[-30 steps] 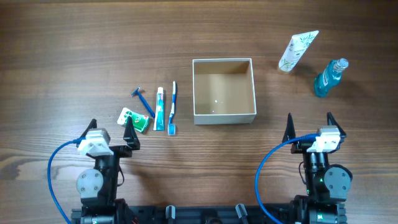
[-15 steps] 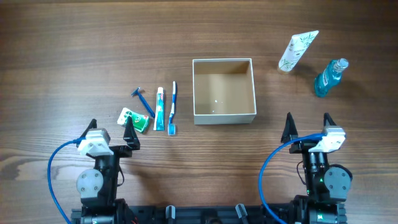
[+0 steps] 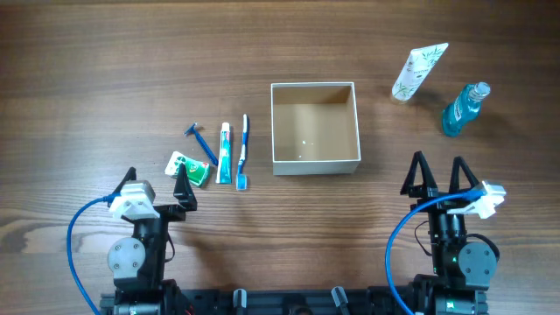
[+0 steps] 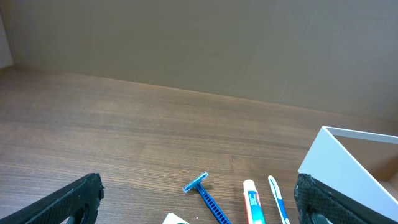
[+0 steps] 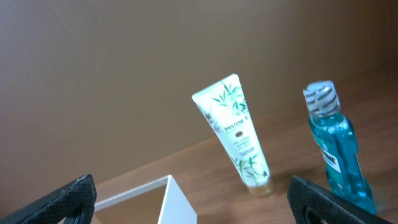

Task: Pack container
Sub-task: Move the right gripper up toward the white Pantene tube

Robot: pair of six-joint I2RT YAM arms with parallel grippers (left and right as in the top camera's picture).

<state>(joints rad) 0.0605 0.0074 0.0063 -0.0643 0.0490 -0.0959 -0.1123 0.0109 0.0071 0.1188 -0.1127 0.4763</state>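
Cardboard box sits empty between two open claws

Cardboard-lined and white-walled, the container stands open-topped at the middle of the wooden table, with nothing inside it. It looks light and thin-walled, so I judge it would slide on the wood at a nudge and buckle under a hard pinch. The safest hold is one wall close to a corner, where the folds stiffen it, or a steadying touch on the rim while things go in.

The left gripper is spread wide and holds nothing, one finger just beside the green packet. The right gripper is likewise spread and empty, off the container's near right corner.

Left of the container lie a blue razor, a toothpaste tube and a toothbrush. To its right, a white tube reads "PANTENE" among green leaves. The blue bottle carries a label too small to read; it is possibly mouthwash.
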